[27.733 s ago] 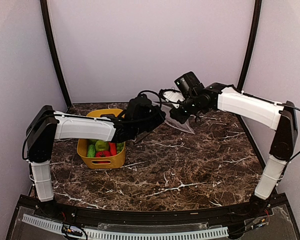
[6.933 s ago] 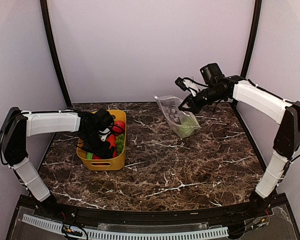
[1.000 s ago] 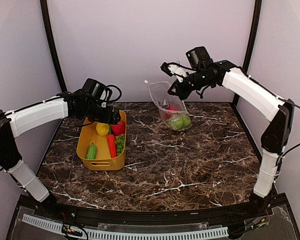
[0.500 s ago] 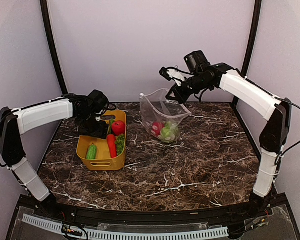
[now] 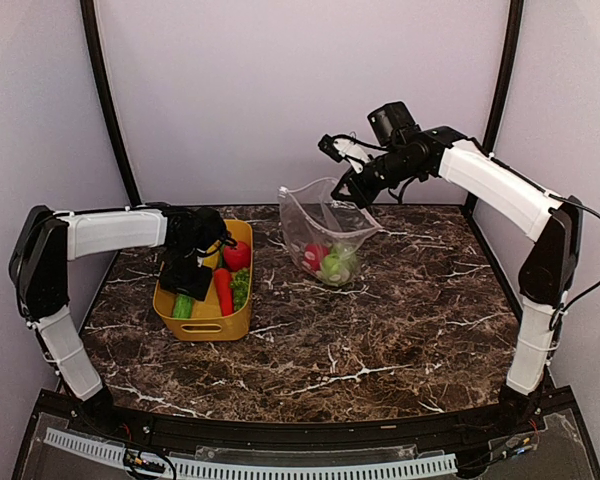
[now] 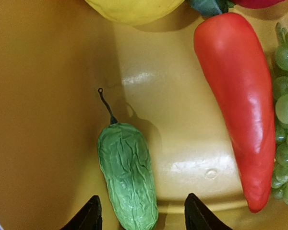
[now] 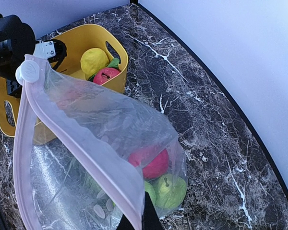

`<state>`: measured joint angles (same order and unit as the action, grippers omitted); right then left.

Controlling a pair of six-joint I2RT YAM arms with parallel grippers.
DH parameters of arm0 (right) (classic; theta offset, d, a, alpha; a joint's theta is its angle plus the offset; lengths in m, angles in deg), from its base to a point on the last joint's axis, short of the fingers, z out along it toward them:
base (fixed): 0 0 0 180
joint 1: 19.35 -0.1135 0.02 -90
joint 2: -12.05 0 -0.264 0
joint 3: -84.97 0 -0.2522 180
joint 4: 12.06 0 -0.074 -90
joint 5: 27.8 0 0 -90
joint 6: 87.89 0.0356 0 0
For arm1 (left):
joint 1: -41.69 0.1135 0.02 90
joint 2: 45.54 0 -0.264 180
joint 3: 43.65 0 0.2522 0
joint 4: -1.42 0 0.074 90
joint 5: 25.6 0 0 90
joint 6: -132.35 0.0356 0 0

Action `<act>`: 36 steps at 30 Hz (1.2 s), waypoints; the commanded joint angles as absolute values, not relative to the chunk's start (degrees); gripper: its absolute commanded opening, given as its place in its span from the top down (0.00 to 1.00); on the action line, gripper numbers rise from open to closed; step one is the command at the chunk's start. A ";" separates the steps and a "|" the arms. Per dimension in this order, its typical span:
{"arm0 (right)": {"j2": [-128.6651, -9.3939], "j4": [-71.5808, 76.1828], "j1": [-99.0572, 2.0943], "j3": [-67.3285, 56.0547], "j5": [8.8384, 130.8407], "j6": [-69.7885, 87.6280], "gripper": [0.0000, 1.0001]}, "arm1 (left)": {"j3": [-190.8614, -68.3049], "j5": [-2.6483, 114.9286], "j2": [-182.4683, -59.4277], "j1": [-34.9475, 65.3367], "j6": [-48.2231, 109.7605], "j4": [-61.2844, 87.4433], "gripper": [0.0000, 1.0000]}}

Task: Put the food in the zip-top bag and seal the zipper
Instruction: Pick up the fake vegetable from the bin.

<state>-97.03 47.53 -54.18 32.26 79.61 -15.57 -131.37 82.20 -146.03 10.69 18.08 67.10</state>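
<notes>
The left gripper point(image 6: 143, 216) is down inside the yellow basket point(image 5: 160, 298), which stands on the left of the marble table point(image 5: 380, 340). Its jaws are spread, 1 fingertip point(image 6: 90, 216) on each side of the near end of the cucumber point(image 6: 127, 175), with a gap showing on the right side. The cucumber lies flat on the basket floor, stem pointing far. To its right lies the carrot point(image 6: 235, 96), well apart from it, and the grapes point(image 6: 285, 120) sit against the carrot's right side. The lemon point(image 6: 134, 5) is at the far end of the basket, beside a red apple point(image 5: 237, 257).

The right gripper point(image 5: 358, 188) is raised over the far middle of the table, its jaws pressed together on the upper edge of the zip-top bag point(image 5: 325, 225). The bag hangs from that pinch with its mouth gaping upwards. Whether its bottom touches the table I cannot tell. The zipper point(image 7: 72, 143) runs as a pale pink strip along the open mouth, unsealed, with its white slider point(image 7: 29, 71) at the far-left end. In the bottom of the bag lie 1 red fruit point(image 7: 151, 164) and 2 green fruits point(image 7: 170, 189), touching each other.
</notes>
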 commanded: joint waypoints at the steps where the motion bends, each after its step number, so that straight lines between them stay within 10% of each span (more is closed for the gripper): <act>1: -98.12 46.38 -54.60 32.43 80.09 -15.12 1.00 | -129.11 84.88 -147.34 10.93 17.21 67.33 0.42; 18: -99.17 46.97 -55.24 32.83 79.27 -15.43 1.00 | -126.03 86.93 -151.58 10.93 16.81 63.35 0.49; 36: -98.72 47.30 -50.75 36.23 70.17 -17.52 1.00 | -131.65 85.33 -145.53 10.93 19.06 66.18 0.79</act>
<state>-98.12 47.62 -54.16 32.48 75.06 -17.01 -128.39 85.96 -150.36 10.69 17.88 63.61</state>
